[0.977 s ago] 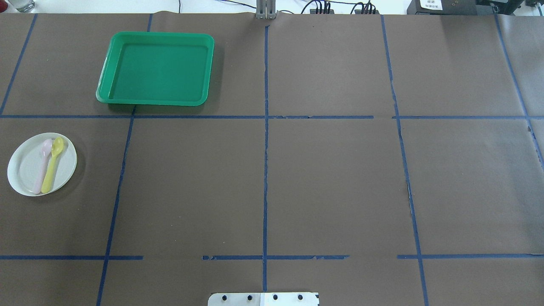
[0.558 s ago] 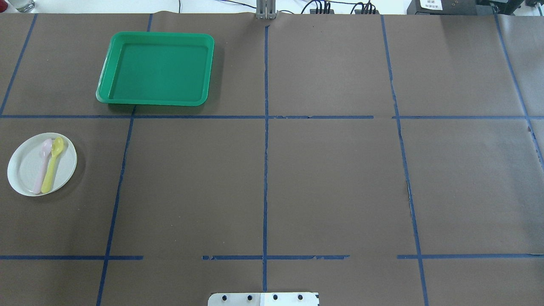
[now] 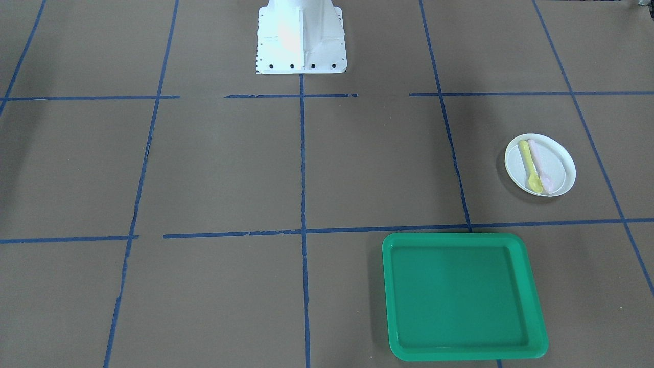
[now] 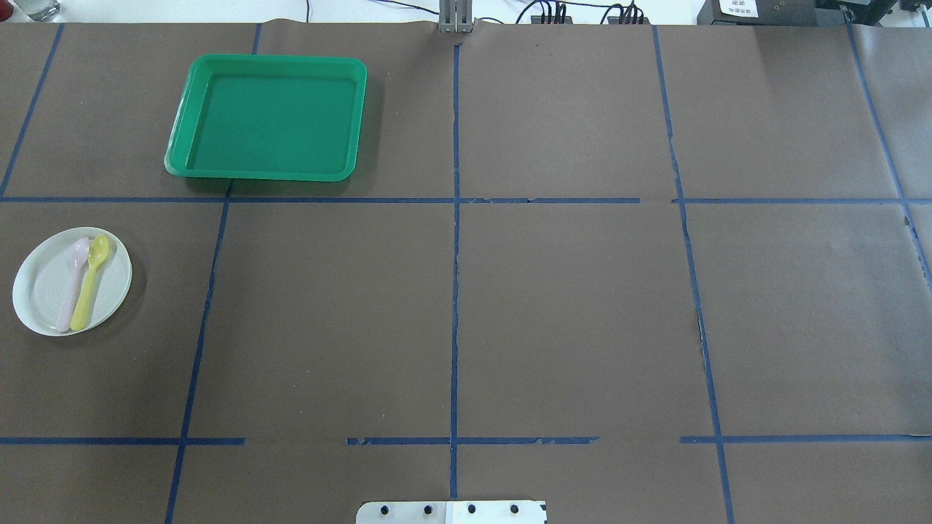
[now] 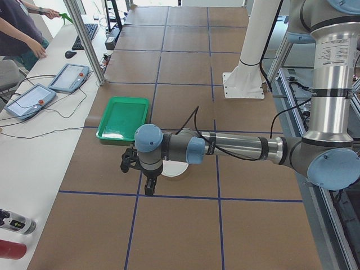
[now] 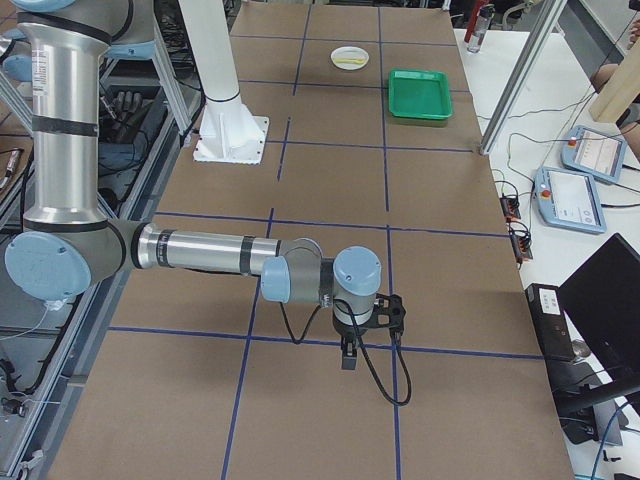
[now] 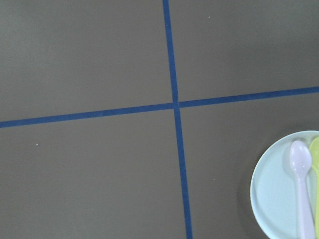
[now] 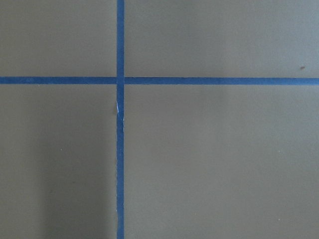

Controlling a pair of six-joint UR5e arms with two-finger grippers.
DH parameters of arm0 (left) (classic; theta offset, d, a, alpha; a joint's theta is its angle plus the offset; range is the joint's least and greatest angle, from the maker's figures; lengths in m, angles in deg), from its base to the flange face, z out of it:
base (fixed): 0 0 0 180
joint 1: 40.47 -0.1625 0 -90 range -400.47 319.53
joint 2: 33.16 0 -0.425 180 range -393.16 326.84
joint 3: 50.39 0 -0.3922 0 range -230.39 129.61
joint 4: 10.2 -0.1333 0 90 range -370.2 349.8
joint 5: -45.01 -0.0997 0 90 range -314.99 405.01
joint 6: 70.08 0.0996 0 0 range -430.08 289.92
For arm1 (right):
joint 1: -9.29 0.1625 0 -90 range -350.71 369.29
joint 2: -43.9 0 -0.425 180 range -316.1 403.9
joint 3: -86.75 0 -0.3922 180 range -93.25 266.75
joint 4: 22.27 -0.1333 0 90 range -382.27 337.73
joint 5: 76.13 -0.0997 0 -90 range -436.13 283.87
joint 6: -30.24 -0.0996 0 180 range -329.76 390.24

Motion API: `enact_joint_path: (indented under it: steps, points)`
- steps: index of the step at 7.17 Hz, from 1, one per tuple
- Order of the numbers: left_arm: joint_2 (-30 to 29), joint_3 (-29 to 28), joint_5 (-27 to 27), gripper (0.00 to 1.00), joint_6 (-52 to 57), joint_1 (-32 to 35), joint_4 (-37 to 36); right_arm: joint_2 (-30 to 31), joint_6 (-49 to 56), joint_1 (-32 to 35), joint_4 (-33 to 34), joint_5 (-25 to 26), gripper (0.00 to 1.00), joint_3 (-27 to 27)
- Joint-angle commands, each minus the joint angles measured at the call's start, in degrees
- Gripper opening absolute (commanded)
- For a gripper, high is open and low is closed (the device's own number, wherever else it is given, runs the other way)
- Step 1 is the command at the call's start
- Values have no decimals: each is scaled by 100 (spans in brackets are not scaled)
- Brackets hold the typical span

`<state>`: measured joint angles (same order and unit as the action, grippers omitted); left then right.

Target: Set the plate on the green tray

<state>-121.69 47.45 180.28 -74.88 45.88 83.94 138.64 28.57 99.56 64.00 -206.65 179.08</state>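
Observation:
The small white plate lies at the table's left edge in the overhead view and bears a yellow spoon and a pale pink spoon. It also shows in the front view and at the lower right of the left wrist view. The green tray lies empty farther back, apart from the plate; it also shows in the front view. My left gripper hangs over the table beside the plate. My right gripper hangs far from both. I cannot tell whether either is open.
Blue tape lines grid the brown table. The robot's white base stands at the middle of the near edge. A side bench with tablets and an operator lies beyond the tray. A metal post stands by the bench.

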Motion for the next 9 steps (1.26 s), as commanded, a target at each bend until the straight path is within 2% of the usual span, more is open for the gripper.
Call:
enact_joint_path:
  steps: [1, 5, 6, 7, 9]
  points:
    - [238, -35, -18, 100, -1090, -634, 1091, 0, 0, 0, 4, 0, 100, 5]
    - [310, -1264, -79, 100, -2786, -1663, 3395, 0, 0, 0, -5, 0, 100, -4]
    - [301, -1476, -88, 100, -3095, -1856, 3749, 0, 0, 0, -5, 0, 100, -4]
    - [301, -1512, -323, 100, -3307, -2041, 3900, 0, 0, 0, 4, 0, 100, 5]
    - [266, -1556, -378, 100, -3353, -2288, 3884, 0, 0, 0, -5, 0, 100, 5]
